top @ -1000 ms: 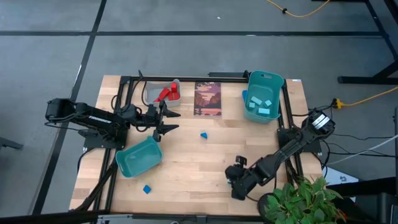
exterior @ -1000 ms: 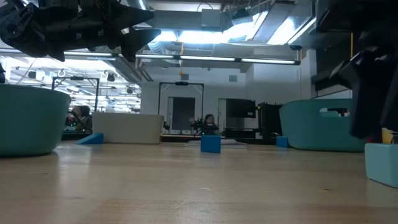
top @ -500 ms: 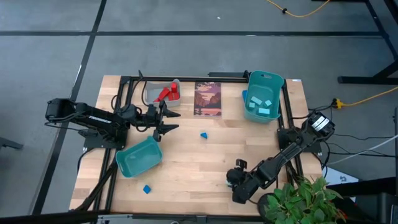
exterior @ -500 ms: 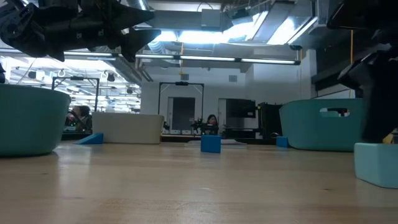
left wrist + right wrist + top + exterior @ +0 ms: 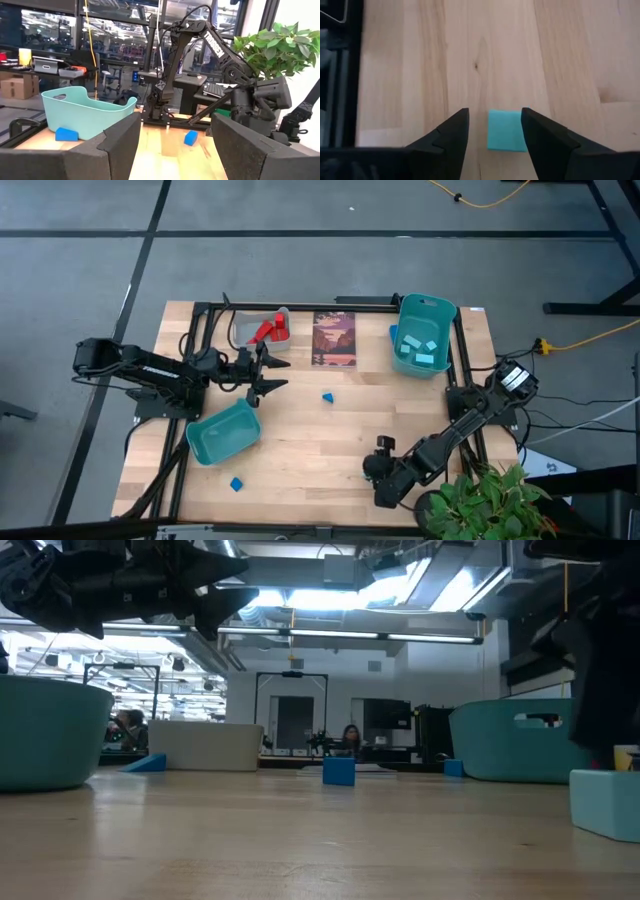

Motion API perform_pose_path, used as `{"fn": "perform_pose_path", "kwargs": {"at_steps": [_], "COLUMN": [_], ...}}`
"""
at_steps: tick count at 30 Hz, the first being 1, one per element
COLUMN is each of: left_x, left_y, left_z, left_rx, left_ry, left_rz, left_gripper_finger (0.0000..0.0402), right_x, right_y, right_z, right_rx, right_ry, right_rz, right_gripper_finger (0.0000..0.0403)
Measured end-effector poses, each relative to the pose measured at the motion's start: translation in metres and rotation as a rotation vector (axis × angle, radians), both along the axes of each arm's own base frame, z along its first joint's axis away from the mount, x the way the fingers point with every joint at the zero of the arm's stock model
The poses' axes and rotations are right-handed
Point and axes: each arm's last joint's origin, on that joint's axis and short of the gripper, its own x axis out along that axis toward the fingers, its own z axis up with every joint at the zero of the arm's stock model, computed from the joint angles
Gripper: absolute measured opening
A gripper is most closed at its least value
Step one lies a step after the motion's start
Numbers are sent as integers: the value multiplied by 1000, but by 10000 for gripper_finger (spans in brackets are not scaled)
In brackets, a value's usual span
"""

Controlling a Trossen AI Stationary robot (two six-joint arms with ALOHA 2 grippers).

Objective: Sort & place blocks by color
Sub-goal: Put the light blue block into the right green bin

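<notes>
The right end effector [image 5: 492, 131] hovers with jaws parted astride the light cyan block [image 5: 506, 130] lying on the bench [image 5: 330, 440] near its front edge; small, rigid and probably light, it suits pinching across its flat sides.

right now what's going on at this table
Two robot arms are sorting small blocks into bins by color. The right hand is low at the near right edge, fingers open on either side of a light cyan block lying on the wood. The left hand hovers open by the grey bin holding red blocks. Three dark blue blocks lie loose.
</notes>
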Motion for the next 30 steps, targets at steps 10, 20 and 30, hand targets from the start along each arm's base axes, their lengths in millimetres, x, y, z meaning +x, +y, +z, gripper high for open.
{"fn": "perform_pose_path", "kwargs": {"at_steps": [10,20,30], "left_x": [0,0,0], "left_y": [0,0,0], "left_z": [0,0,0], "left_rx": [5,4,4], "left_ry": [5,5,5], "left_rz": [2,5,5], "left_gripper_finger": [236,236,236], "right_x": [0,-2,-2], "right_y": [-1,-3,-3], "right_z": [-1,-1,-1], "right_rx": [-28,-45,-18], "right_ry": [-10,8,1], "right_rz": [-13,-14,-74], "right_gripper_finger": [186,214,298]}}
